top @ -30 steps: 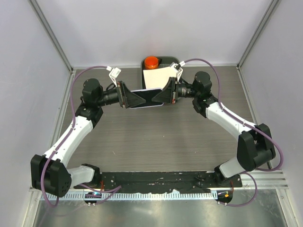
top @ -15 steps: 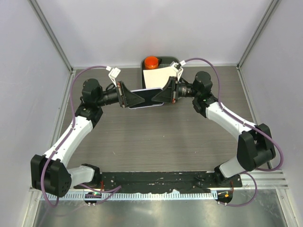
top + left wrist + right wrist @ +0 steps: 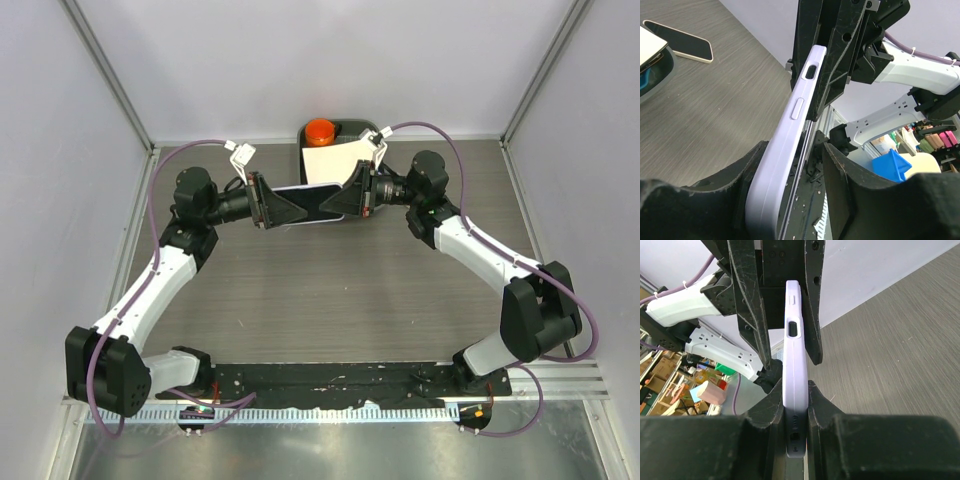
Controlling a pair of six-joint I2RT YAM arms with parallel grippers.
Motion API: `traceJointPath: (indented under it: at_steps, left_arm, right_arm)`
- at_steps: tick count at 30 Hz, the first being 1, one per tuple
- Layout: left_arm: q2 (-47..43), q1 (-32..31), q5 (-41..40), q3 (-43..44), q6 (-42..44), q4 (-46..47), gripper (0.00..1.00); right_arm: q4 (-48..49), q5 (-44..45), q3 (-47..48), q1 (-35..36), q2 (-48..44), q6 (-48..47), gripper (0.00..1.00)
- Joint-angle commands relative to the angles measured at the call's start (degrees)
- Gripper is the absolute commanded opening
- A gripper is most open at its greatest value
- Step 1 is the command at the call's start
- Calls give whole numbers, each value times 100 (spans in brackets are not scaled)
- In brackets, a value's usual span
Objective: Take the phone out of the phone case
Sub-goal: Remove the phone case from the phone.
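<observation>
Phone case (image 3: 794, 340), lilac, with the phone (image 3: 312, 197) seated in it, hangs on edge above the worktop (image 3: 320, 300), spanning the space between my two arms. My right gripper (image 3: 795, 386) has its jaws clamped on one end, a finger pressed to each face. My left gripper (image 3: 794, 146) straddles the other end with jaws parted: one finger lies against the back, a gap shows beside the other. A second phone (image 3: 677, 45) lies flat on the worktop, well apart.
</observation>
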Motion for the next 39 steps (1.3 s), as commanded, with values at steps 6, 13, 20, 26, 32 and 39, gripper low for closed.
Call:
traceJointPath:
  at_steps: [6, 13, 20, 26, 32, 39]
  left_arm:
    - [-173, -65, 206, -42, 9, 171, 46]
    - [-173, -74, 197, -25, 27, 162, 14]
    - [-191, -56, 206, 36, 53, 153, 0]
    - [-252, 14, 487, -51, -78, 652, 0]
    - [-314, 111, 584, -157, -255, 1005, 0]
    - [-305, 146, 1005, -323, -1315, 2539, 0]
  right_arm:
    - [403, 635, 306, -56, -30, -91, 1]
    - [386, 635, 289, -47, -39, -109, 1]
    - [8, 600, 350, -65, -179, -520, 3]
    - [-344, 389, 333, -65, -504, -873, 36]
    - [-388, 336, 210, -144, -882, -1005, 57]
    - [278, 388, -141, -284, -1261, -391, 63]
